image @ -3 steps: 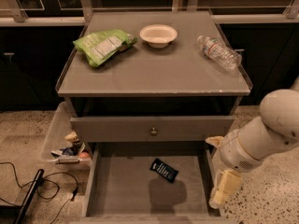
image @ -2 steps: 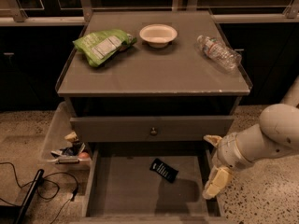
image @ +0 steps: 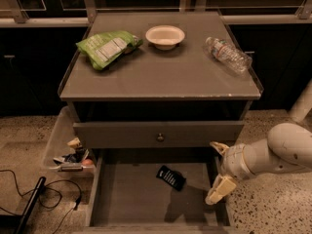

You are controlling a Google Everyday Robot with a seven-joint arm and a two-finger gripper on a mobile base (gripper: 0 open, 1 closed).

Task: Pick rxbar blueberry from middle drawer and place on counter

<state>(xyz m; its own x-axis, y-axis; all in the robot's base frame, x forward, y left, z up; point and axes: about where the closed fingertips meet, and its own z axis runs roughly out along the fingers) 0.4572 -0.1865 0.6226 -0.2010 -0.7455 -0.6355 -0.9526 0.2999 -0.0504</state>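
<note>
The rxbar blueberry [image: 171,177] lies on the middle drawer [image: 131,199] floor; the gripper [image: 214,172], fingers [image: 222,186] apart, hangs at its right wall.

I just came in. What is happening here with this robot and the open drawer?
The robot's arm reaches toward the pulled-out middle drawer. Its end effector hangs open at the drawer's right side, holding nothing. The rxbar blueberry lies on the drawer floor near its middle, not yet grasped. The counter above carries a green snack bag, a bowl and a plastic bottle.

The rxbar blueberry [image: 171,177] lies in the middle drawer [image: 131,199], gripper [image: 219,168] to its right.
</note>
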